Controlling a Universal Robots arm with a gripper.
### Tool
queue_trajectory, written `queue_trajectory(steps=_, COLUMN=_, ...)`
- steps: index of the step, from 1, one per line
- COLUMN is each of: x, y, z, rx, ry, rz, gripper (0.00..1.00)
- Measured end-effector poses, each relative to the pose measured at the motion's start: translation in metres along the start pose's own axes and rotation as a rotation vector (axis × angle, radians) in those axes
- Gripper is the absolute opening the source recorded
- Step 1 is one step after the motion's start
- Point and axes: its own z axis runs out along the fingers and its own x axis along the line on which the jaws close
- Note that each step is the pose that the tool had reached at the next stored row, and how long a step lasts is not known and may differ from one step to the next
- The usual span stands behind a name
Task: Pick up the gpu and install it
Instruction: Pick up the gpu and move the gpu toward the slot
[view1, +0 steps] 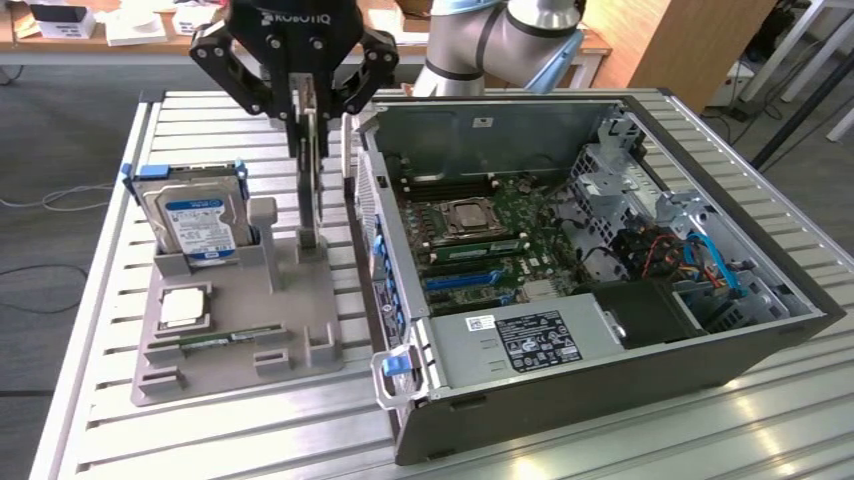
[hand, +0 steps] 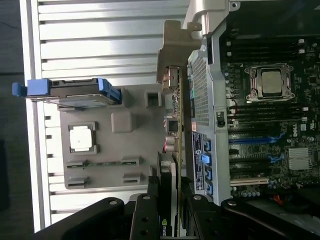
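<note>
An aluminium table of ribbed, slatted profiles carries an open black computer case lying on its side, its green motherboard exposed with an empty processor socket, memory slots and blue expansion slots. Beside the case, toward the exterior view's left, sits a flat grey moulded tray with posts and slotted holders.

Over the tray's far end hangs the black gripper of the silver-and-blue robot arm. Its jaws stand partly closed, with the fingers pressed against both faces of the gpu.

The gpu stands upright on edge, seen edge-on as a thin dark circuit card. It has a black block on one face, a small green logo near the gripper, and a bent silver metal bracket at its far end. It rises from the tray's slotted holder, just beside the case's perforated outer wall. Whether its lower edge sits in the slot cannot be told.

Elsewhere on the tray are a silver hard drive upright in a blue frame, a square metal-capped processor chip and a slim green memory stick standing on its long edge.
</note>
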Motion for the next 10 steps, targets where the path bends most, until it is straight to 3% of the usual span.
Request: queue_trajectory(steps=10, x=-0.0054, y=0.0007, z=-0.0040, rx=-0.0003, ry=-0.0002, rz=0.000, gripper=0.27)
